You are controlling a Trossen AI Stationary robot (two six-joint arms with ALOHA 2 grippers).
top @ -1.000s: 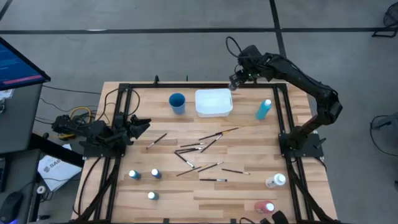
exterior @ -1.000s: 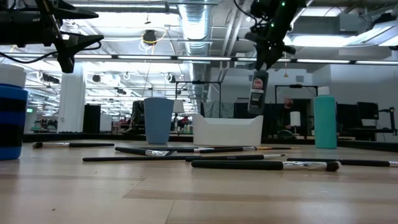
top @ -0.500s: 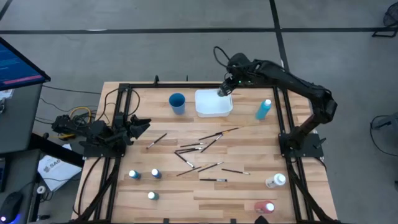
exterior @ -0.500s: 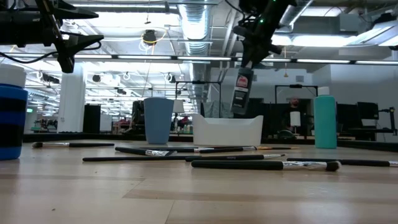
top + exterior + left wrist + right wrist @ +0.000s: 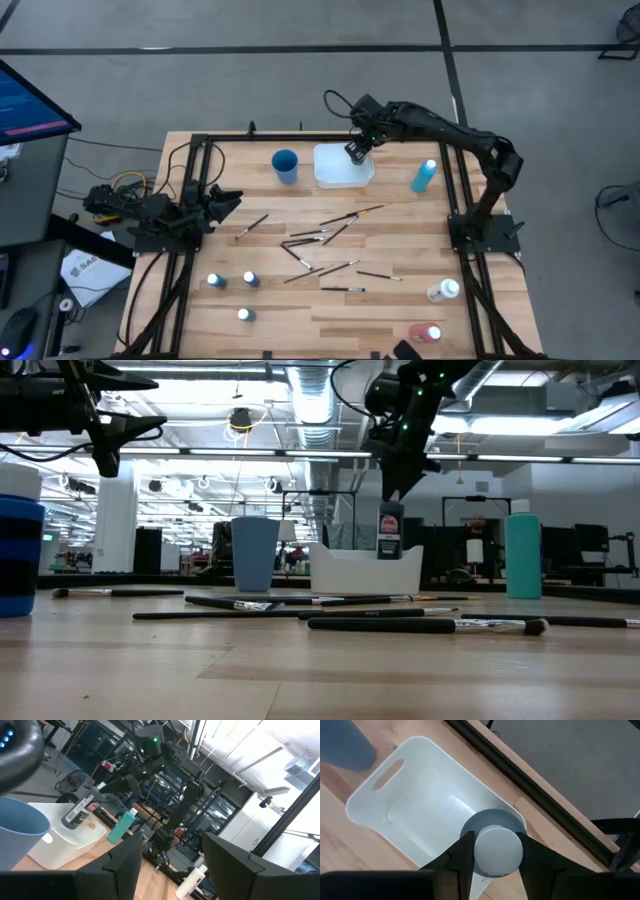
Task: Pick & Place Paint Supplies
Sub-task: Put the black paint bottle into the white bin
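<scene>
While our right gripper (image 5: 354, 151) hangs over the tray's (image 5: 340, 179) far right corner, its fingers (image 5: 462, 857) pinch a dark bottle (image 5: 390, 532) by the white cap, the bottle's base dipping inside the tray. Our left gripper (image 5: 226, 199) waits at the table's (image 5: 400, 310) left edge, fingers spread and empty. Brushes (image 5: 320, 240) lie scattered mid-table; a teal bottle (image 5: 424, 175) stands right of the tray, a cup (image 5: 285, 165) left of it.

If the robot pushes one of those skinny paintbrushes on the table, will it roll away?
Probably a little. The paintbrushes look thin and round, so a sideways nudge would likely roll one. They lie crossed in a loose pile on the table, so neighbours may stop it quickly. They look light and stiff, so the fingers could easily flick one aside.
</scene>
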